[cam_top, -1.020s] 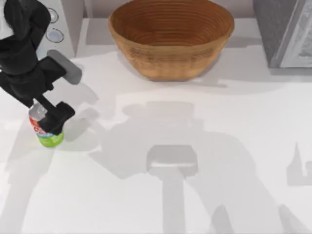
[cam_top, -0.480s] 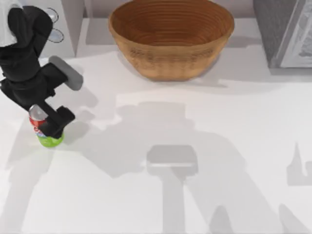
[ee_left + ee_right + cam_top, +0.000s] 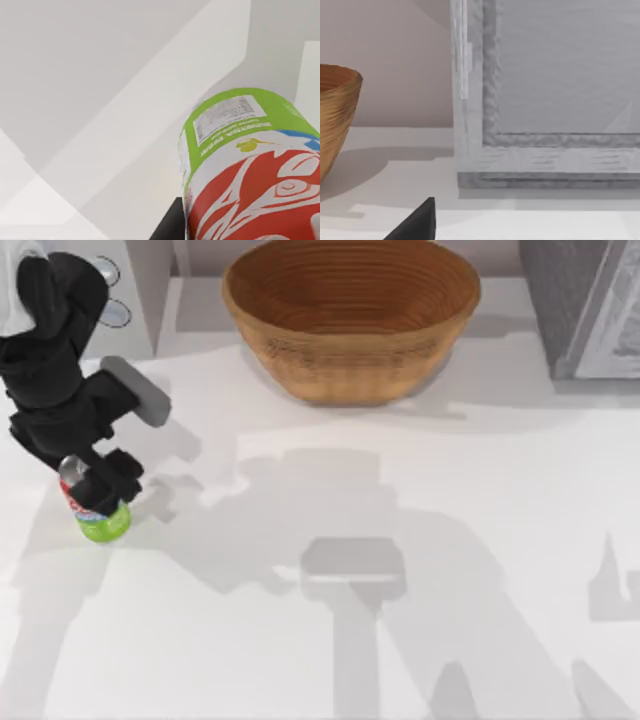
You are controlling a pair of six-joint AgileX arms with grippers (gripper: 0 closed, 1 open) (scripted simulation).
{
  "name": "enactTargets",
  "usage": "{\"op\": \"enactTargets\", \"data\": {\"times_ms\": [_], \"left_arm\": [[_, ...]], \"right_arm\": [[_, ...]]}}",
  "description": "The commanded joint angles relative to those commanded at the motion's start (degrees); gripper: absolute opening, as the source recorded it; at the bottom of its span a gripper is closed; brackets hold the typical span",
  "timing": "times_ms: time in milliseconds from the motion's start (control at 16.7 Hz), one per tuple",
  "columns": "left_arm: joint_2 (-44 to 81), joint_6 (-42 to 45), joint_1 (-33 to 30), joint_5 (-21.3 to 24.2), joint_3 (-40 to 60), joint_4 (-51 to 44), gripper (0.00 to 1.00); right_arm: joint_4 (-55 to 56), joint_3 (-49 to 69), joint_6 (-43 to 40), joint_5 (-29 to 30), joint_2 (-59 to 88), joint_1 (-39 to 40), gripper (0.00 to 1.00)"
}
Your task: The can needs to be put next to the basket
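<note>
Top view, far left of the desk (image 3: pixel 420 540): the left hand (image 3: pixel 98 483) is down on the can (image 3: pixel 100 512), its dark fingers (image 3: pixel 122 470) clamped round the red upper half while the green lower part shows beneath. The can looks upright or nearly so, and whether its base is touching the desk I cannot tell. The left wrist view puts the can (image 3: pixel 250 165) right up against the lens, label tilted across the picture, so the grip looks close and high on the body.

Moving right, well apart from the can, the basket (image 3: pixel 350 315) sits at the back middle of the desk, with bare desk in front of it and to its left.

Good execution from here, as I judge it: hold the squeeze firm, lift straight before travelling, then carry the can to that bare patch just beside the basket's left wall, low enough to set down flat. Come in from the side, not over the rim, and don't nudge the wicker. Release only once the base is fully seated.

Far right, the right wrist view catches the basket's edge (image 3: pixel 335 120) and a grey panel (image 3: pixel 545 100); the right arm is parked, its hand's state not something I can tell.
</note>
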Motion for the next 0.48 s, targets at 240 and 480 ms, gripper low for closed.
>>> {"op": "enactTargets", "data": {"times_ms": [240, 480], "left_arm": [[0.00, 0.00, 0.00, 0.00, 0.00, 0.00, 0.00], [0.00, 0.00, 0.00, 0.00, 0.00, 0.00, 0.00]], "right_arm": [[0.00, 0.00, 0.00, 0.00, 0.00, 0.00, 1.00], [0.00, 0.00, 0.00, 0.00, 0.00, 0.00, 1.00]]}}
